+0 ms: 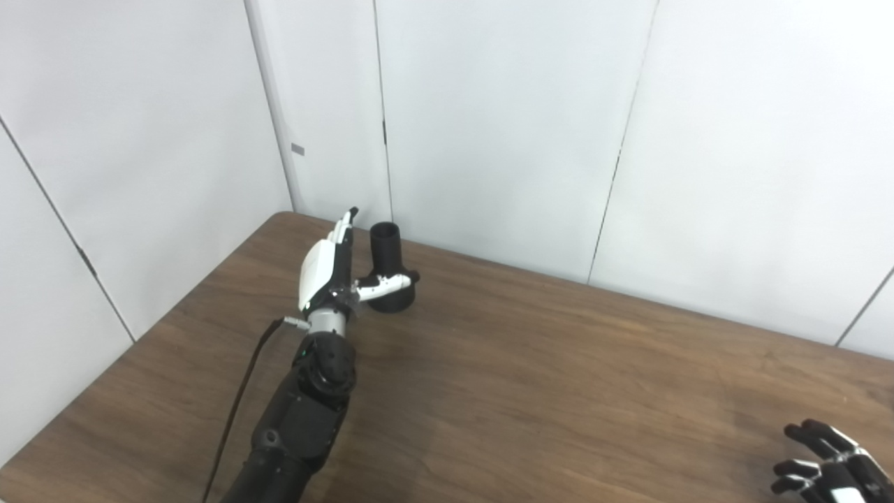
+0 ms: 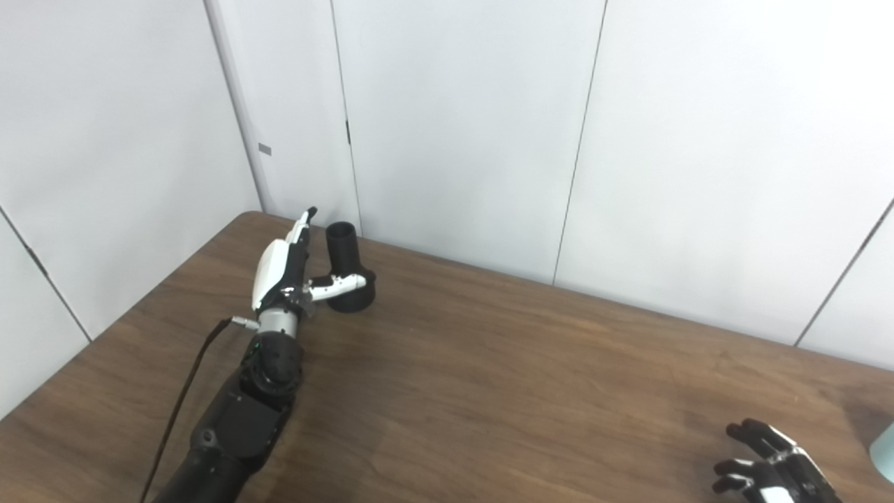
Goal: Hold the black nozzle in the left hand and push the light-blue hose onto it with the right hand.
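Observation:
The black nozzle (image 1: 388,268) stands upright on its wide base near the table's far left corner, narrow neck up. My left hand (image 1: 328,265) is open right beside it, on its left: the fingers point straight toward the wall and the thumb (image 1: 385,283) reaches across the front of the nozzle's base. Whether it touches the nozzle I cannot tell. My right hand (image 2: 768,469) hovers open at the bottom right corner, fingers spread, holding nothing. A sliver of light blue, probably the hose (image 2: 885,454), shows at the right edge of the right eye view only.
The brown wooden table (image 1: 545,391) fills the lower picture. White wall panels (image 1: 489,126) stand close behind its far edge and along the left side. A black cable (image 1: 237,405) trails from my left wrist toward the bottom edge.

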Motion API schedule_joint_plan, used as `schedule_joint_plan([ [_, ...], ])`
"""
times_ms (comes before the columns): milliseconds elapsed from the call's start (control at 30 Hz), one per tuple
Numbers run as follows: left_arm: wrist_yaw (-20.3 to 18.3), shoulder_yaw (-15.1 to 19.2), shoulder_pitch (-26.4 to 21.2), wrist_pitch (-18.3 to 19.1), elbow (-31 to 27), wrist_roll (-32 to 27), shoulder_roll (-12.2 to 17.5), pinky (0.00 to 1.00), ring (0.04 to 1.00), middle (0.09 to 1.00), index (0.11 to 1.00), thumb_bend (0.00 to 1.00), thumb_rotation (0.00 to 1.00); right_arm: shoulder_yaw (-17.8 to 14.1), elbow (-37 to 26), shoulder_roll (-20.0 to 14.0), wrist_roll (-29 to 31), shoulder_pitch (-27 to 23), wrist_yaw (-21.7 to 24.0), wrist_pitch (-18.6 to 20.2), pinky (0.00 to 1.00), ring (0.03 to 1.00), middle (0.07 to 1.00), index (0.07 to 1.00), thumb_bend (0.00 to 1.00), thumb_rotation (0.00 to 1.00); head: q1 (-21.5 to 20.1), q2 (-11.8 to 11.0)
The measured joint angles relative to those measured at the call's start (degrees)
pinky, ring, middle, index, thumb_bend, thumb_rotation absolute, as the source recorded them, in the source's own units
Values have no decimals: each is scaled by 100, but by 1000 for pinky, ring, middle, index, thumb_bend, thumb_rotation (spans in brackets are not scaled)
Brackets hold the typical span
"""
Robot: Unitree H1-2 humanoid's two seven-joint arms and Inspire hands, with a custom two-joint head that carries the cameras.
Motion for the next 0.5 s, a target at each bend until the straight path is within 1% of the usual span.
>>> schedule_joint_plan([
  [133, 65, -17, -25, -12, 309, -3, 58, 837, 992, 1000, 1000, 934, 308, 0, -3, -1, -7, 5, 0, -1, 350, 475, 662, 640, 822, 442, 0, 9],
  [267, 153, -41, -29, -16, 353, -24, 59, 828, 981, 996, 999, 932, 323, 1, -4, -9, -7, 11, 6, -5, 351, 476, 665, 647, 806, 442, 0, 17],
  [400, 121, -85, -51, -26, 353, -92, 67, 758, 904, 937, 942, 930, 320, 4, -64, -9, -7, 35, 4, 32, 364, 489, 674, 657, 784, 441, 0, 35],
  [500, -92, -100, -52, -85, 364, -280, 79, 735, 848, 880, 895, 918, 294, 14, -103, -9, -23, 58, -11, 74, 373, 502, 685, 670, 756, 442, -9, 53],
])
